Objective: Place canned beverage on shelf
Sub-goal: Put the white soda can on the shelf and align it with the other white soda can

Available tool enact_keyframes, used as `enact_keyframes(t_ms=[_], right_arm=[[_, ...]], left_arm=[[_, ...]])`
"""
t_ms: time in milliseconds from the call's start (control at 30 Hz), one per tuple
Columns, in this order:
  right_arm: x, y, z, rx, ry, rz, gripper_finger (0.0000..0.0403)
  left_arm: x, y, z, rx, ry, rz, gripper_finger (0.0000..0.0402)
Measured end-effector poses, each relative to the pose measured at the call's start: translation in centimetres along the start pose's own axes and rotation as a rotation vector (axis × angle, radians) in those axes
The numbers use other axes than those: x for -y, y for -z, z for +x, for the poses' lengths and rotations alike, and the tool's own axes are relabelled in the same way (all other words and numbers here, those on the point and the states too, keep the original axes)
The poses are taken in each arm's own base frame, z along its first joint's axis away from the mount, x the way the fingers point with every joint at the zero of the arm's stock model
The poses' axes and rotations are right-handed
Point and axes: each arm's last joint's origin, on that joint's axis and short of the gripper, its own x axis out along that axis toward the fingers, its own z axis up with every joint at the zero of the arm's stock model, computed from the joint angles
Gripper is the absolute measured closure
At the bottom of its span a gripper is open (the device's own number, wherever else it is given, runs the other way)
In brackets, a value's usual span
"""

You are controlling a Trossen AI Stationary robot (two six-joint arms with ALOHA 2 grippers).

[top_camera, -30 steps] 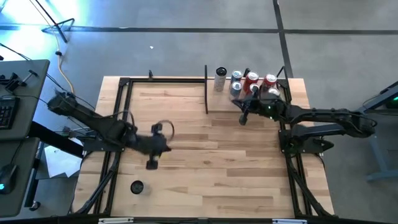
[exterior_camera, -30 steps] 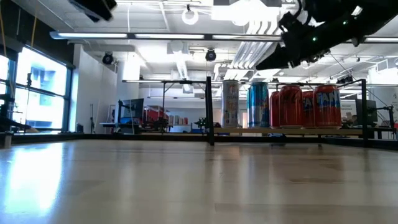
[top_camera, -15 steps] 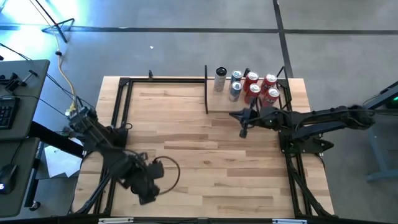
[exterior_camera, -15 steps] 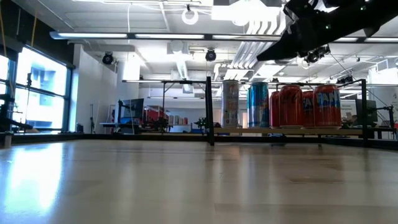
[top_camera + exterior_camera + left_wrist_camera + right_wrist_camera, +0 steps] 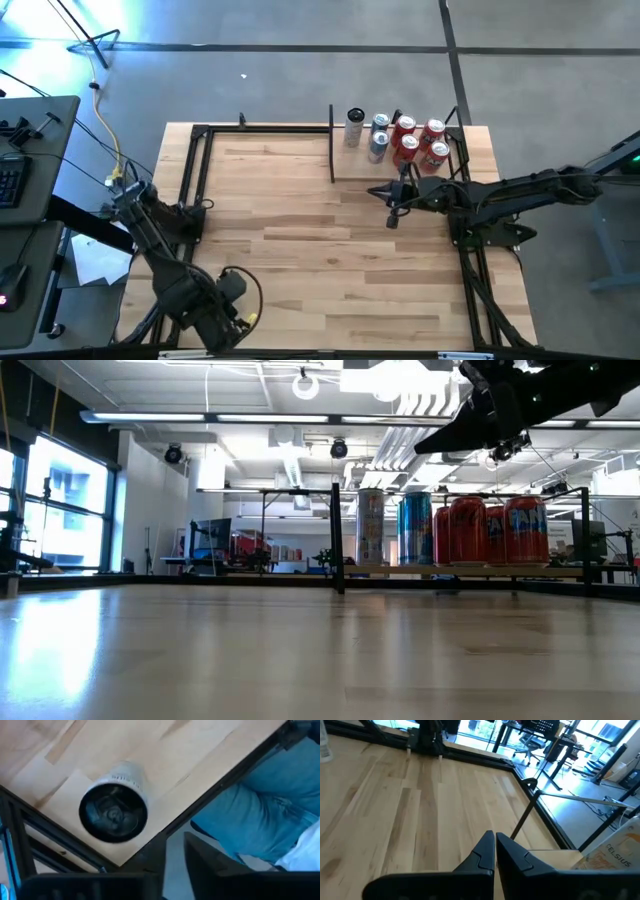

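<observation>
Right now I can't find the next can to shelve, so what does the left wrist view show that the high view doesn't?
Only the left wrist view: a dark-topped can standing near the tabletop's edge, ahead of the left claw, and a person's blue trouser leg beyond that edge. Only the high view: the shelf with its cluster of cans, and the right claw just off its front edge. Both: the plank tabletop and its black frame.
</observation>
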Motion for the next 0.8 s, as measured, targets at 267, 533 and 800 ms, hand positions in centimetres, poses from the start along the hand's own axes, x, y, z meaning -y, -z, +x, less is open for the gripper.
enact_keyframes(t_ms=[267,533,800], right_arm=[[-0.6,-0.1,-0.2,0.009,-0.03,-0.009,0.0402],[-0.8,-0.2,-0.2,0.013,-0.042,-0.012,0.0402],[-0.8,-0.2,-0.2,0.011,-0.042,-0.012,0.0402]], left_arm=[[1.4,-1.4,2.2,-0.022,-0.052,-0.184,0.0189],[1.9,-2.6,3.7,-0.164,-0.131,-0.106,0.008],[0.9,-1.9,3.3,-0.207,-0.221,-0.152,0.0066]])
